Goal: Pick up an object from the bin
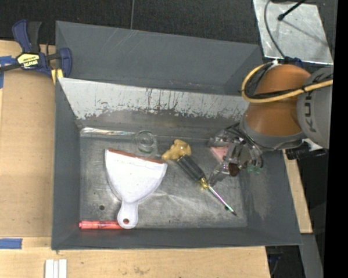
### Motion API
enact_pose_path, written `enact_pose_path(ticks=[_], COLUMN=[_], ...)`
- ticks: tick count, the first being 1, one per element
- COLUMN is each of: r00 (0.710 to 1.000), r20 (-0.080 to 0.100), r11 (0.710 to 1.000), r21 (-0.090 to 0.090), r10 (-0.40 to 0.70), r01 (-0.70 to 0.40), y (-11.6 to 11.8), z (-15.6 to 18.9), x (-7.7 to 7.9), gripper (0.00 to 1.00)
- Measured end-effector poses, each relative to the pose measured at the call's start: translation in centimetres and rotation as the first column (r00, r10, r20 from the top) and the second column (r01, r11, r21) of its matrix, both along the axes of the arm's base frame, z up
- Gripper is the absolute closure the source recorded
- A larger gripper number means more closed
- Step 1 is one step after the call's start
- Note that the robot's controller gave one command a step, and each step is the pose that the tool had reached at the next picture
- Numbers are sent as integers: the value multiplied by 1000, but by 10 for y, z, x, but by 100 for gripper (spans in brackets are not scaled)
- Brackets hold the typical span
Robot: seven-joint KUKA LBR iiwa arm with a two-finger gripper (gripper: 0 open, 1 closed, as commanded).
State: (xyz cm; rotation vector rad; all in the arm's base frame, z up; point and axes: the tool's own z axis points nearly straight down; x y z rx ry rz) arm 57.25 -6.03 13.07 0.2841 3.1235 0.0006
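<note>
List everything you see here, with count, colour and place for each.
Bin: one, grey, mid-view.
Dustpan: one, white with red edge, bin's left floor.
Marker: one, red, near wall, beside dustpan's handle.
Cup: one, clear, far side, beyond dustpan.
Toy: one, yellow, right of cup.
Screwdriver: one, black handle, centre-right floor.
Pink thing: one, kind unclear, beside gripper.
Gripper: one, dark, over bin's right side.
Arm cover: one, orange, above right wall.

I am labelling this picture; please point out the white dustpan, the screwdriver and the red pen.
white dustpan (134,180), camera view, middle of its pan.
screwdriver (190,167), camera view, its black handle.
red pen (99,225), camera view, middle of its barrel.
</note>
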Motion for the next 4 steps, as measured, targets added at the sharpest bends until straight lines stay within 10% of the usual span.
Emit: enact_pose_path(ticks=[1,2,4], r00=[1000,947,947], r20=[4,-5,-5], r11=[1000,947,947], r21=[-1,1,1], r10=[-19,-322,-322], r01=[19,322,322], y=[2,11,11], z=[-24,-56,-56], x=[5,-1,-1], gripper=[0,100,100])
